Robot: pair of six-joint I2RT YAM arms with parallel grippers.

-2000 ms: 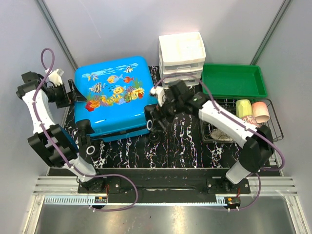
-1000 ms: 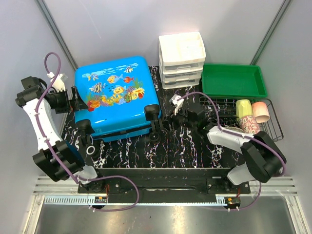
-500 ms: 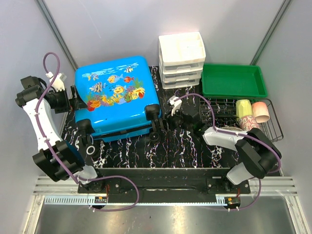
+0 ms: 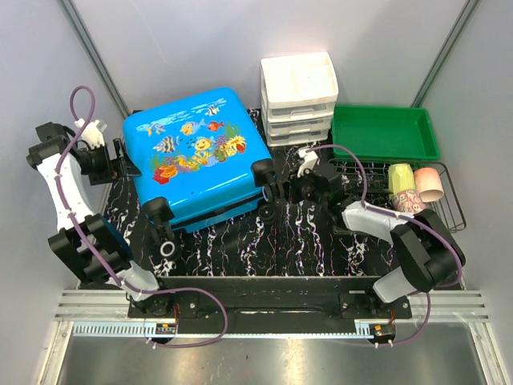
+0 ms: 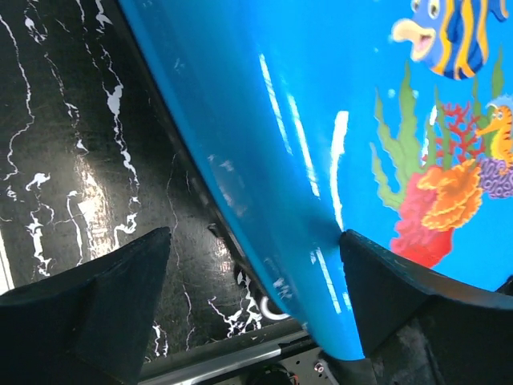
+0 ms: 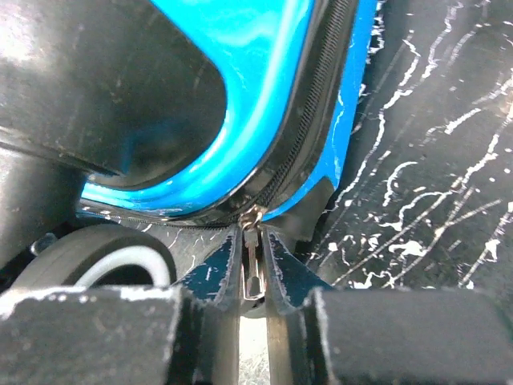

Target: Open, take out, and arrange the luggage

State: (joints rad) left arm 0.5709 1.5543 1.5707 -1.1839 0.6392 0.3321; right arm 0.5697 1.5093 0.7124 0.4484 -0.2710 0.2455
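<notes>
The luggage [image 4: 196, 164] is a bright blue hard-shell case with a fish print. It lies flat and closed on the black marbled mat, its black wheels toward me. My left gripper [image 4: 120, 164] stands open astride its left edge. In the left wrist view the blue shell [image 5: 321, 120] fills the gap between the fingers of that gripper [image 5: 255, 241], with one finger against the lid. My right gripper [image 4: 282, 186] sits at the case's right wheel corner. In the right wrist view its jaws [image 6: 252, 241] are shut on the metal zipper pull [image 6: 252, 265], just under the zip line of the luggage [image 6: 264, 104].
A white three-drawer organiser [image 4: 298, 96] stands behind the case's right end. A green tray [image 4: 385, 132] lies beside it. A wire basket [image 4: 449, 200] at the right holds a yellow cup [image 4: 401, 178] and a pink cup [image 4: 429, 183]. A wheel [image 6: 88, 261] is close to my right fingers.
My right gripper has closed onto the zipper pull. The luggage has shifted and turned a little to the right. The left gripper has stayed astride the left edge.
</notes>
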